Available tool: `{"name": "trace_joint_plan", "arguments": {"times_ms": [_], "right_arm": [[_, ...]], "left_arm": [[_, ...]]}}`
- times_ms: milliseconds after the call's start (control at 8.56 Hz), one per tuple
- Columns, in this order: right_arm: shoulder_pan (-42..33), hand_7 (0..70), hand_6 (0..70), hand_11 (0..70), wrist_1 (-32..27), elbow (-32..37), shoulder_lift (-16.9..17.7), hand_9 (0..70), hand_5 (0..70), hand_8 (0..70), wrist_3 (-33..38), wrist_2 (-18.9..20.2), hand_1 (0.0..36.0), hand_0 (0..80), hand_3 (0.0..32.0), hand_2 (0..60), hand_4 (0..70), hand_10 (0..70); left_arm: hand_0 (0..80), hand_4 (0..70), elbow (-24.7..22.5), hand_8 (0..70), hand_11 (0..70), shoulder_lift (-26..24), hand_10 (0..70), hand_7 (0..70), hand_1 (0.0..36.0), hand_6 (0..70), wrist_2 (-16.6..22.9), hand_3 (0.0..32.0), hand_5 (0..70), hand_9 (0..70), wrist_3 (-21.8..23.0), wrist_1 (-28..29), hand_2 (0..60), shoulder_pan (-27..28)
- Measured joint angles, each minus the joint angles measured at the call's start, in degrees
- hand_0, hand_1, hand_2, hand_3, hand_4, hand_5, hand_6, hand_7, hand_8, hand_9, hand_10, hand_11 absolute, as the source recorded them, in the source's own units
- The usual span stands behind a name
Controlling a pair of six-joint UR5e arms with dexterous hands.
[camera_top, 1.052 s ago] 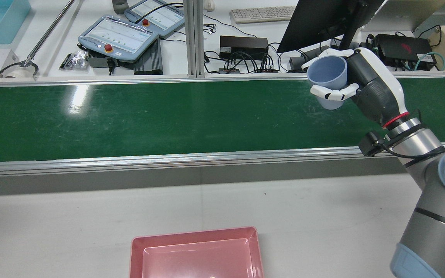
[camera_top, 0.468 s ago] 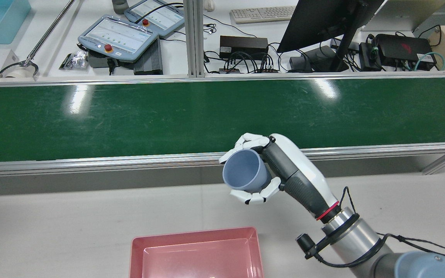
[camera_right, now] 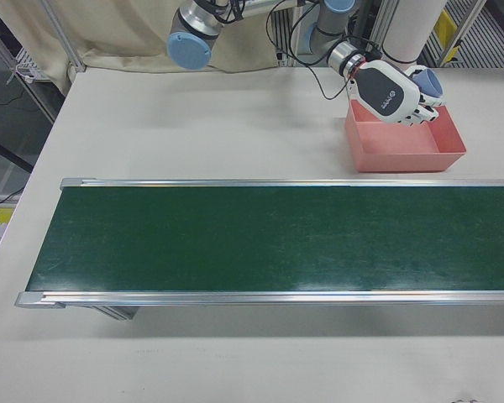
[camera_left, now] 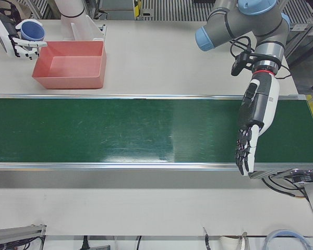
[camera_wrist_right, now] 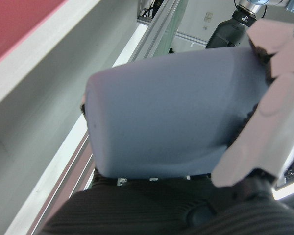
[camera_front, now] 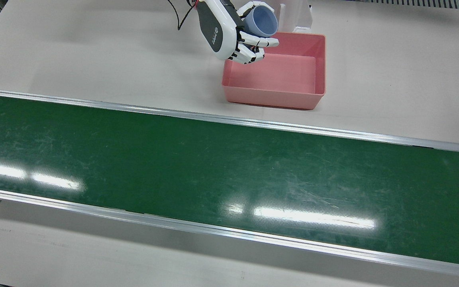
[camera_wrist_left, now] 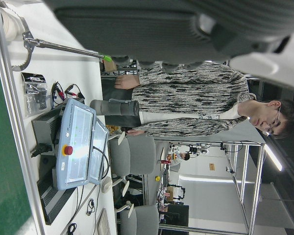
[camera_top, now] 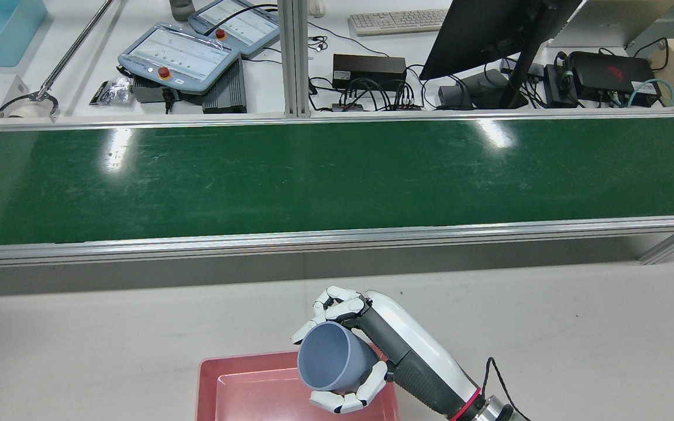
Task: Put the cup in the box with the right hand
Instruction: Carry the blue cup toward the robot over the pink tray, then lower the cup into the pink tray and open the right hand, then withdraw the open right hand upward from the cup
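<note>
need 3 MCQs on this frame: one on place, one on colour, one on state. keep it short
1. Where is the cup?
A. standing on the belt
B. held over the box's edge
C. lying on the table

2. What colour is the box?
A. pink
B. yellow
C. black

3. What state is the left robot hand in?
A. shut on the cup
B. shut on a bottle
C. open, holding nothing

Answers:
1. B: the right robot hand grips the cup above the box rim in the rear and front views.
2. A: its walls and floor show pink in every fixed view.
3. C: in the left-front view it hangs over the belt with fingers straight and nothing in it.
</note>
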State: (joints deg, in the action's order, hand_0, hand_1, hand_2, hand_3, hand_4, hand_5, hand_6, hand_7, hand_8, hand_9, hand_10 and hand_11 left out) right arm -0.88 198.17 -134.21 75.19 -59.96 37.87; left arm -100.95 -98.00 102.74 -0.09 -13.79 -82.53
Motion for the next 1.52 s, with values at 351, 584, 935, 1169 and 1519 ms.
{"name": "trace_joint_plan", "arguments": {"times_ms": [351, 584, 935, 1169, 1519], "right_arm": [[1.35, 4.7, 2.8, 1.6, -0.37, 0.08, 0.86, 10.8, 7.2, 6.3, 0.12, -0.46, 15.1, 60.5, 0.2, 0.5, 7.5, 0.0], [1.48, 7.2, 3.5, 2.9, -0.44, 0.08, 1.48, 12.9, 7.1, 7.8, 1.43, -0.42, 16.2, 58.1, 0.0, 2.0, 6.8, 0.4], [0.81, 8.6, 3.8, 4.3, -0.48, -0.48, 2.0, 14.2, 7.2, 8.5, 4.31, -0.31, 13.4, 59.3, 0.0, 0.0, 8.7, 1.4], [0.01, 10.8, 4.1, 3.7, -0.45, -0.58, 2.62, 15.1, 6.7, 8.8, 6.54, -0.27, 13.4, 57.4, 0.0, 1.0, 11.5, 1.1], [-3.45, 11.8, 4.3, 3.2, -0.29, -2.71, 5.35, 15.7, 6.9, 9.1, 9.42, 0.22, 16.0, 56.3, 0.0, 3.7, 8.7, 0.8]], "left_arm": [[0.0, 0.0, 0.1, 0.0, 0.0, 0.0, 0.0, 0.0, 0.0, 0.0, 0.0, 0.0, 0.0, 0.0, 0.0, 0.13, 0.0, 0.0], [0.0, 0.0, 0.13, 0.0, 0.0, 0.0, 0.0, 0.0, 0.0, 0.0, 0.0, 0.0, 0.0, 0.0, 0.0, 0.16, 0.0, 0.0], [0.0, 0.0, 0.14, 0.0, 0.0, 0.0, 0.0, 0.0, 0.0, 0.0, 0.0, 0.0, 0.0, 0.0, 0.03, 0.1, 0.0, 0.0], [0.0, 0.0, 0.12, 0.0, 0.0, 0.0, 0.0, 0.0, 0.0, 0.0, 0.0, 0.0, 0.0, 0.0, 0.02, 0.08, 0.0, 0.0], [0.0, 0.0, 0.11, 0.0, 0.0, 0.0, 0.0, 0.0, 0.0, 0.0, 0.0, 0.0, 0.0, 0.0, 0.0, 0.08, 0.0, 0.0]]}}
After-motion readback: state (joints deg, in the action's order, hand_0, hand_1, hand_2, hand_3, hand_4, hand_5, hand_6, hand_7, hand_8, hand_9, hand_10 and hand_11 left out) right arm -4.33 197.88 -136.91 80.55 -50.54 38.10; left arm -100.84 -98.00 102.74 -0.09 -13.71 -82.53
